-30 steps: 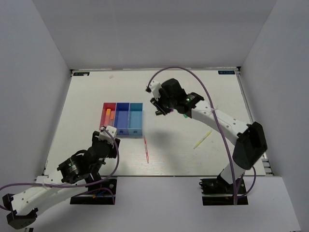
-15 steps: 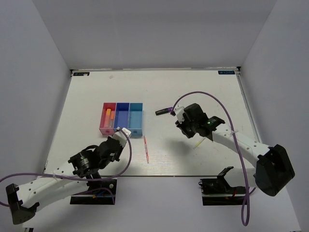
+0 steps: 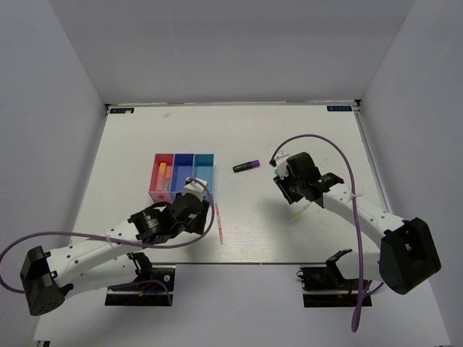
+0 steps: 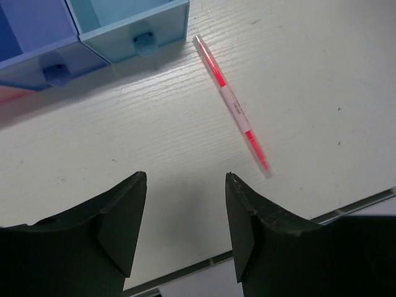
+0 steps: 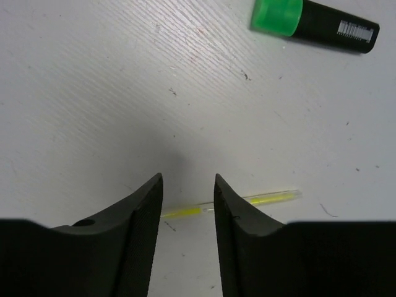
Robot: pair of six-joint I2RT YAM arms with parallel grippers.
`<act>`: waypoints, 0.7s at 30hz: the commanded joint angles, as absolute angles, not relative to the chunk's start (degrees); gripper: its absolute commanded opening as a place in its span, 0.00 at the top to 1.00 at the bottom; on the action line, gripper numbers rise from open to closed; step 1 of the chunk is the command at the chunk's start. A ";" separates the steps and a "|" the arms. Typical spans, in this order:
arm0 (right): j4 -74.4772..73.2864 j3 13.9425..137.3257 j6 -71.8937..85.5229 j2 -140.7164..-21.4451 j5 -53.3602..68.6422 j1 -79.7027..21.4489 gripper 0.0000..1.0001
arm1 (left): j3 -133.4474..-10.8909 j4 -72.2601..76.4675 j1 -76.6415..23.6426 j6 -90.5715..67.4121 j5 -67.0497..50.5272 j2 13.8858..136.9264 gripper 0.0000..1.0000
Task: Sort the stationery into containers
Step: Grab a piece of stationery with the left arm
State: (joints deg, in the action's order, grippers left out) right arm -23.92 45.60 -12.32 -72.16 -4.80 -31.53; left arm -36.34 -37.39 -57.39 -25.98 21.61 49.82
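Note:
The three joined bins, pink-red (image 3: 154,181), dark blue (image 3: 184,172) and light blue (image 3: 205,170), stand left of centre. An orange marker (image 3: 163,170) lies in the pink-red bin. A thin pink-red pen (image 3: 218,223) lies just right of my open, empty left gripper (image 3: 200,212); in the left wrist view the pen (image 4: 232,106) lies ahead and right of the gripper (image 4: 185,177). My right gripper (image 3: 295,191) is open, low over the pale yellow pen (image 5: 260,200), which crosses under its jaws (image 5: 188,177). A green-ended black highlighter (image 5: 312,23) lies beyond. A purple-ended highlighter (image 3: 247,165) lies mid-table.
The light blue bin's front wall (image 4: 133,37) and the dark blue bin's front wall (image 4: 43,65) are close ahead and left of the left gripper. The table's near edge (image 4: 346,207) runs just behind the left fingers. White walls enclose the table.
My left gripper swung right from beside the pink-red bin toward the pink-red pen. My right gripper moved away from the purple-ended highlighter and came down over the yellow pen.

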 commanded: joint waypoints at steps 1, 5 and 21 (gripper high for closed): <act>-23.99 47.28 -10.81 -71.10 -5.54 -30.68 0.63 | -40.33 -35.87 -57.92 -37.77 24.34 55.35 0.36; -25.40 47.73 -10.37 -71.11 -5.89 -29.80 0.66 | -44.28 -35.68 -59.06 -41.12 27.59 64.75 0.37; -26.54 47.64 -9.49 -67.76 -4.31 -25.05 0.64 | -50.27 -31.03 -59.76 -48.87 27.69 84.28 0.36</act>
State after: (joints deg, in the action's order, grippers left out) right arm -25.93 45.65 -10.44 -69.25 -5.23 -25.82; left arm -49.45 -33.74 -59.46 -47.48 27.79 84.01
